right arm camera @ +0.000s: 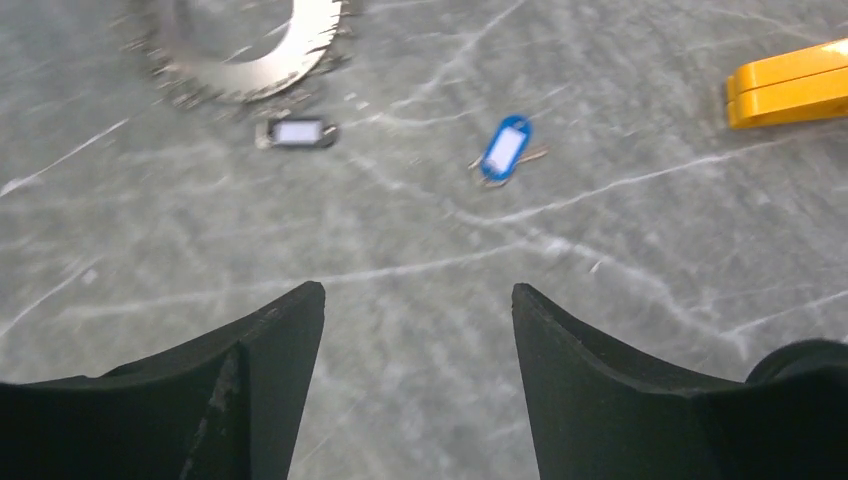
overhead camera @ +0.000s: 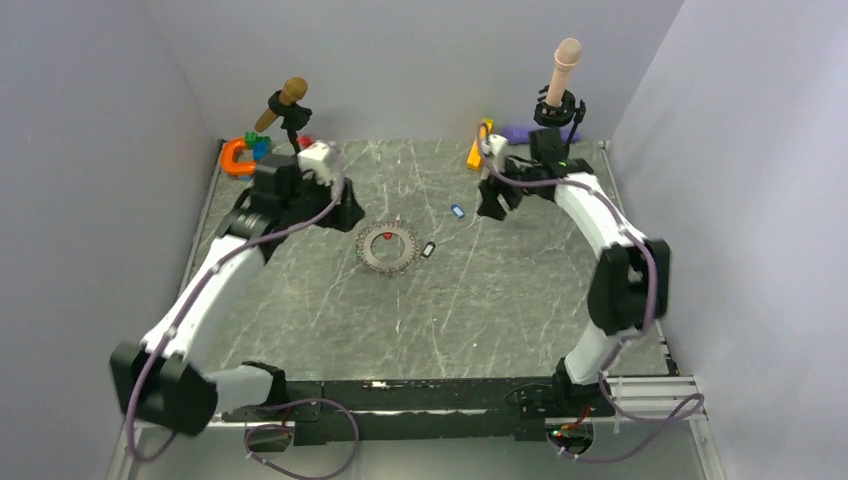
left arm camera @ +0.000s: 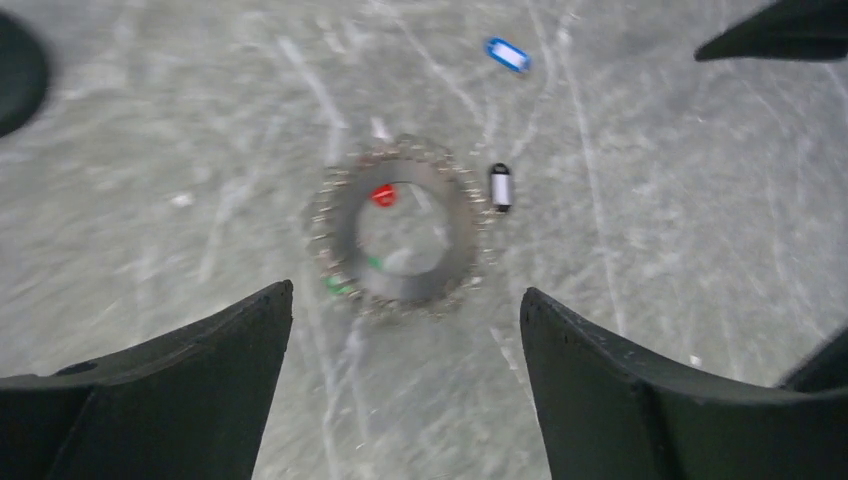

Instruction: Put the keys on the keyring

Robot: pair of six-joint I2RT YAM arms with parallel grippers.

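Top view: keyring (overhead camera: 389, 248) lies centre frame; left gripper (overhead camera: 343, 208) is upper left of it, right gripper (overhead camera: 495, 203) upper right.

Left wrist: fingers (left arm camera: 200, 390) spread, empty, facing the ring; red key (left arm camera: 383, 194) at its inner rim.

Right wrist: fingers spread, empty, probably aimed at blue key (right arm camera: 504, 148), upper centre.

The wide grey loop-fringed metal keyring (overhead camera: 388, 248) lies flat near the centre of the grey marbled table (overhead camera: 480, 320). The small red-headed key (left arm camera: 383, 195) lies inside its opening, toward the far side. The small green-headed key (left arm camera: 335, 285) lies at its near-left rim. The small black-headed key (overhead camera: 428, 250) lies just beside its right edge. The small blue-headed key (overhead camera: 457, 211) lies farther right and behind, apart from the keyring. The long yellow plastic block (overhead camera: 480, 145) lies behind that, at the far edge. The orange C-shaped plastic toy (overhead camera: 236, 157) sits in the far left corner.
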